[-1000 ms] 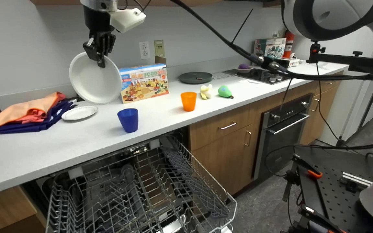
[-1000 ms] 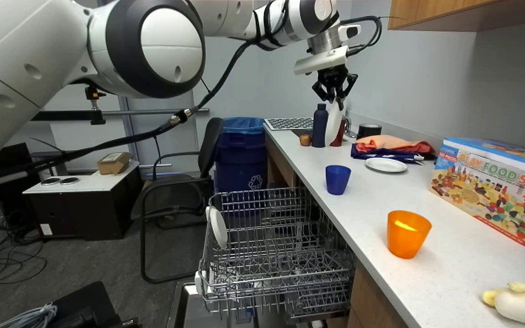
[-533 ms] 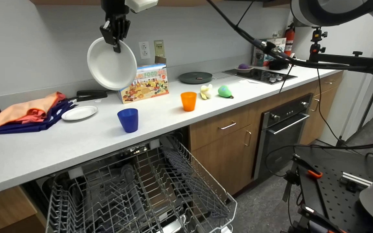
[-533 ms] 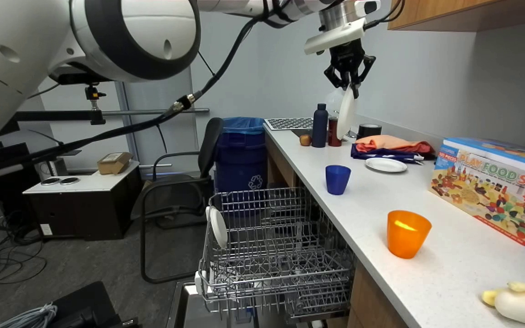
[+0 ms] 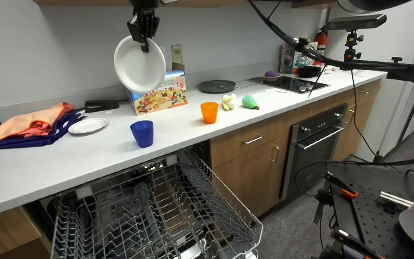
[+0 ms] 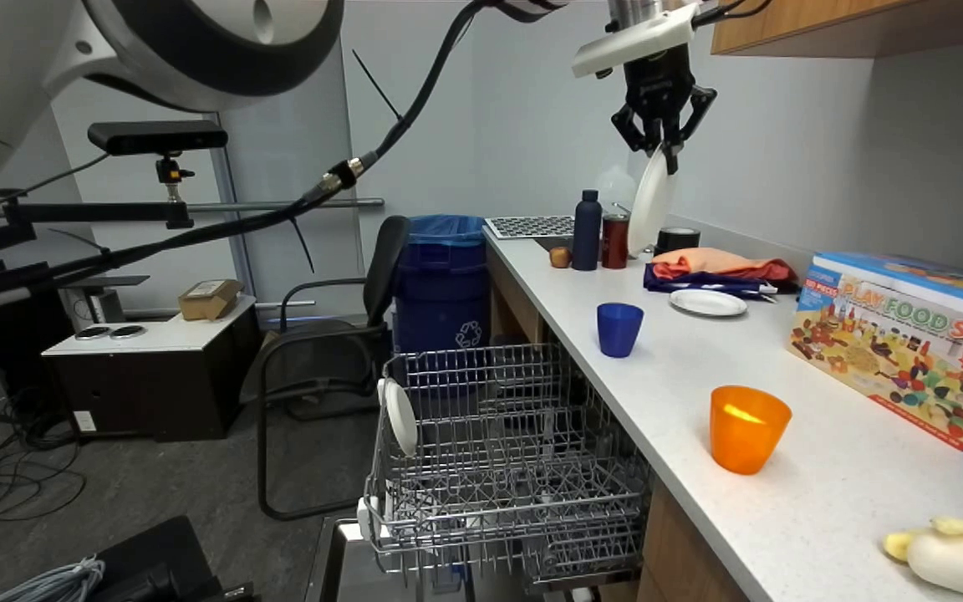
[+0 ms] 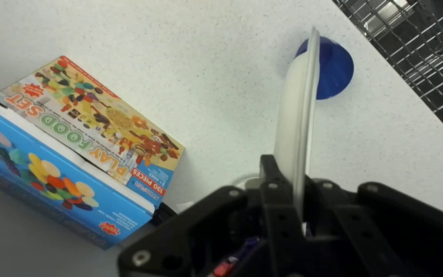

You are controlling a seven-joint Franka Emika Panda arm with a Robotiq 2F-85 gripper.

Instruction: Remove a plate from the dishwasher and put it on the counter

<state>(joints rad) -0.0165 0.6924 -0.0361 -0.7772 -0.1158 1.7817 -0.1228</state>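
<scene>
My gripper (image 5: 144, 45) is shut on the rim of a white plate (image 5: 138, 70) and holds it high above the white counter (image 5: 67, 162). The plate hangs steeply on edge. In an exterior view the gripper (image 6: 661, 155) and the plate (image 6: 650, 205) show edge-on. In the wrist view the plate (image 7: 296, 115) stands between the fingers and partly covers the blue cup (image 7: 335, 71). A small white plate (image 5: 88, 125) lies flat on the counter. Another white plate (image 6: 400, 418) stands in the near corner of the pulled-out dishwasher rack (image 6: 506, 522).
The play food box (image 5: 162, 93) stands near the wall behind the held plate. An orange cup (image 5: 209, 112) and toy food stand to its right. Orange and blue cloths (image 5: 31, 126) lie left. A wooden cabinet (image 6: 849, 29) hangs above the counter.
My gripper and the held plate have moved right in both exterior views, and the plate has risen in both of them. The plate now overlaps the box more. Cups, counter plate and rack have not moved.
</scene>
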